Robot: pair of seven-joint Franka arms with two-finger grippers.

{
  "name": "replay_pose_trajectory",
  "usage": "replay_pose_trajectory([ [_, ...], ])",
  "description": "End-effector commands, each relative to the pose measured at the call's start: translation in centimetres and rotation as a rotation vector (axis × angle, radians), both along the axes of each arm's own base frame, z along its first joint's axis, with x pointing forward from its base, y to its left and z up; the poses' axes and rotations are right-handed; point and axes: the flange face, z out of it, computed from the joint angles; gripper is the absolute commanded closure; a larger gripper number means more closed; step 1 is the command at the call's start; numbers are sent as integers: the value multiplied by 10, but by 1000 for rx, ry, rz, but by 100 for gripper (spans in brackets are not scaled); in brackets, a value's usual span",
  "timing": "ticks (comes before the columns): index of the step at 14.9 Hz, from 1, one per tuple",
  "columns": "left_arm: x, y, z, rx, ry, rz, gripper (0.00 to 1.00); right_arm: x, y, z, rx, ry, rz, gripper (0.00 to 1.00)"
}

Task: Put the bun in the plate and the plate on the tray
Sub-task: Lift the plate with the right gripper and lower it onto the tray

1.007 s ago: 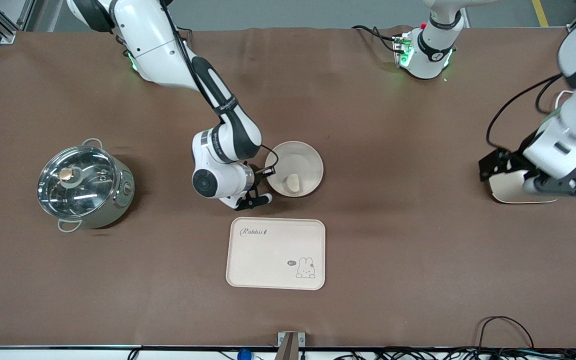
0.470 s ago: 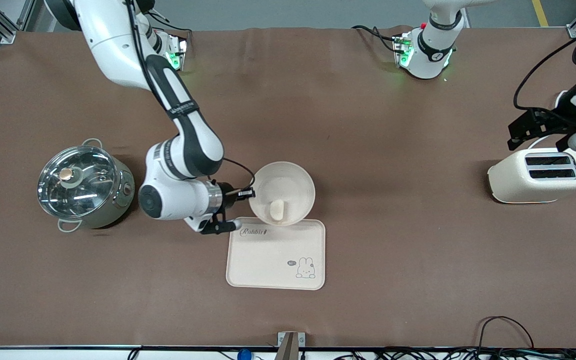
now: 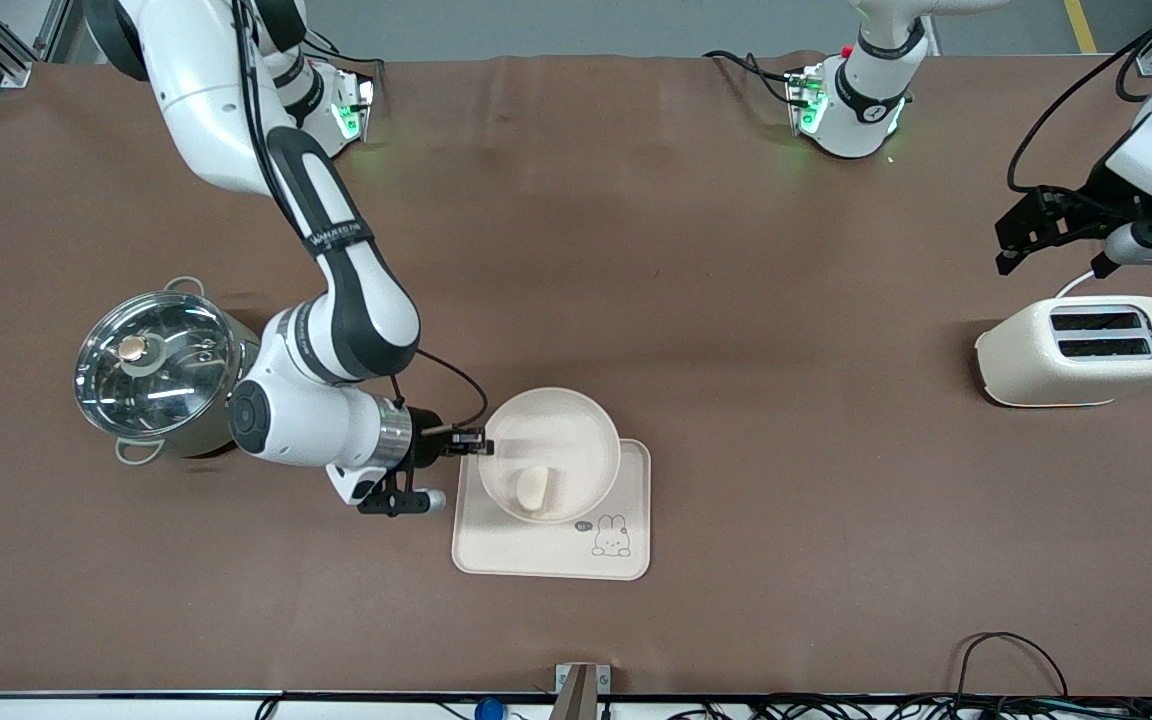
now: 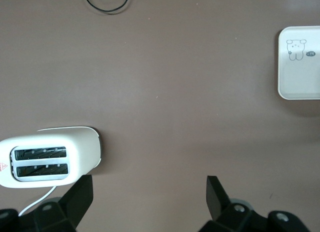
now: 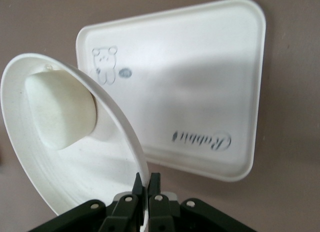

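Note:
The round cream plate (image 3: 556, 445) hangs over the cream "Rabbit" tray (image 3: 626, 555), tilted, with the small pale bun (image 3: 533, 488) lying in it. My right gripper (image 3: 471, 441) is shut on the plate's rim at the side toward the right arm's end of the table. In the right wrist view the plate (image 5: 60, 157) holds the bun (image 5: 60, 109) and my right gripper (image 5: 147, 184) pinches its rim above the tray (image 5: 200, 92). My left gripper (image 4: 150, 189) is open and empty, up over the table near the toaster; in the front view it (image 3: 1021, 235) is by the left arm's end.
A cream toaster (image 3: 1084, 350) stands at the left arm's end of the table, also in the left wrist view (image 4: 47, 157). A steel pot with a glass lid (image 3: 164, 372) stands at the right arm's end, close beside the right arm's wrist.
My right gripper has carried the plate with the bun from the bare table toward the front camera, to over the tray. My left gripper has risen a little higher and drawn away.

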Motion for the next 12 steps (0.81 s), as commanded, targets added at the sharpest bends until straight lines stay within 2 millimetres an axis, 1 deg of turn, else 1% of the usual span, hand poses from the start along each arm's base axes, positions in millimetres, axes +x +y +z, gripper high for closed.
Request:
replay_pose_trajectory([
  [1,13,3,9,-2,-22,-6,0,28,4,-33,24,-2,-53,100],
  [2,13,4,11,-1,-25,-6,0,34,-1,-43,24,-9,-68,100],
  [3,13,3,20,-4,-45,-7,0,36,0,-52,23,-15,-75,100],
  [4,13,4,23,-4,-45,-6,0,37,-1,-61,19,-23,-88,100],
  [6,12,5,21,-3,-30,-4,0,32,9,-72,37,-12,-88,100],
  [9,9,5,19,-6,-2,-4,0,32,5,-89,30,-3,-98,99],
  [10,7,5,17,2,16,-4,0,32,6,-93,31,-4,-102,99],
  [11,6,0,17,3,22,-12,0,31,7,-96,33,-2,-102,98],
  [12,7,0,15,3,25,-11,0,30,7,-98,32,-1,-103,95],
])
